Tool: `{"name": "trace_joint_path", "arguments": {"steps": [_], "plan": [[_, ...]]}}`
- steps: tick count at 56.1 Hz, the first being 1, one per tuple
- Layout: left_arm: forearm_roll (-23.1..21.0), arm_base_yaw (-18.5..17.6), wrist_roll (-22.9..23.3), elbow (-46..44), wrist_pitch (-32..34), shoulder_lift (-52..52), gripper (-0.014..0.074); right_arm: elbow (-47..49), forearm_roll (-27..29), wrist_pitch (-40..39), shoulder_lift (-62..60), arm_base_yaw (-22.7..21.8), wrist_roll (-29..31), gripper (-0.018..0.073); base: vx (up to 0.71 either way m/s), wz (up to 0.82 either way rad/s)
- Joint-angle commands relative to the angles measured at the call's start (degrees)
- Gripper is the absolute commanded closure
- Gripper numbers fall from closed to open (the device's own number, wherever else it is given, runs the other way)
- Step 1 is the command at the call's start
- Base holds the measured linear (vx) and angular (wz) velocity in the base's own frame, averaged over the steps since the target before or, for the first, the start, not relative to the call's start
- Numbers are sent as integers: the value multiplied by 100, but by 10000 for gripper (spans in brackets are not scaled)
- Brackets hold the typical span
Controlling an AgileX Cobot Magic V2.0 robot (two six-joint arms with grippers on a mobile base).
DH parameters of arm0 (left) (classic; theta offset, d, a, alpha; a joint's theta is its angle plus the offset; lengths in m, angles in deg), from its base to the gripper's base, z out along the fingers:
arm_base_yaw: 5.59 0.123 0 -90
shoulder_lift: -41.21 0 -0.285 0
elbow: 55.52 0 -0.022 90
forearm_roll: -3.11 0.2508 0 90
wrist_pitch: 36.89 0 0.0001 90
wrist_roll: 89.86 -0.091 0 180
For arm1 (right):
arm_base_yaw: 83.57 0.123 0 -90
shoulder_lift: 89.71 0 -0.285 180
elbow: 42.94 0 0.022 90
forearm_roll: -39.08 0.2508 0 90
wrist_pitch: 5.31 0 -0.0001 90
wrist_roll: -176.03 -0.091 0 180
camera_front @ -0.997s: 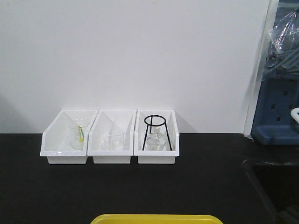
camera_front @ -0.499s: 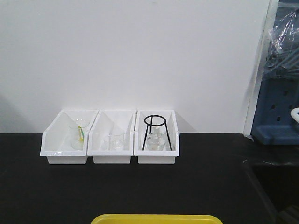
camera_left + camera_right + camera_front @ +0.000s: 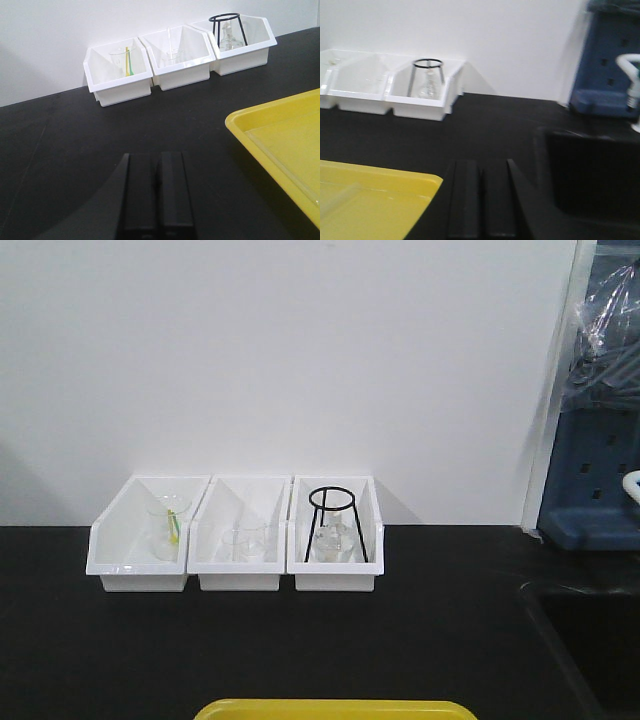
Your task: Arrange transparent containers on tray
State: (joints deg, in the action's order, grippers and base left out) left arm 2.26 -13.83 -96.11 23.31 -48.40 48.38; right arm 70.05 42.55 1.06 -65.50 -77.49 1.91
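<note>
The yellow tray (image 3: 335,708) shows only its far rim at the bottom of the front view. It is also at the right of the left wrist view (image 3: 280,145) and at the lower left of the right wrist view (image 3: 375,200). One slender clear test tube (image 3: 168,37) leans upright in the middle white bin (image 3: 181,75). A faint pale streak (image 3: 340,196) lies on the tray floor; I cannot tell whether it is a tube. My left gripper (image 3: 157,156) is shut and empty over the black counter left of the tray. My right gripper (image 3: 480,164) is shut and empty beside the tray's right corner.
Three white bins (image 3: 235,580) stand against the wall, holding a flask with a yellow-green stick (image 3: 168,530), a beaker (image 3: 252,540), and a black wire stand over a flask (image 3: 335,525). A sunken black sink (image 3: 592,175) lies at the right, with a blue rack (image 3: 600,480) behind it.
A grey shape at the lower right corner of the front view has slid out of the frame. The bins and the tray rim have not moved.
</note>
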Motion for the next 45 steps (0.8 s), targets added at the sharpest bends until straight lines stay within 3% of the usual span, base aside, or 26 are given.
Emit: {"name": "trace_joint_path", "arguments": {"steps": [1,10,45], "plan": [[-11,-8,60,202,455,-135,597,-446,-70,-456,-578,-441,-5,572,0,0],[-11,-8,53,202,462,-135,597,-1269,-50,-293,-1831,-698,-165,571,0,0],[-10,-8,53,202,420,-130,597,-1242,-92,-92,-1748,-675,-144,571,0,0]]}}
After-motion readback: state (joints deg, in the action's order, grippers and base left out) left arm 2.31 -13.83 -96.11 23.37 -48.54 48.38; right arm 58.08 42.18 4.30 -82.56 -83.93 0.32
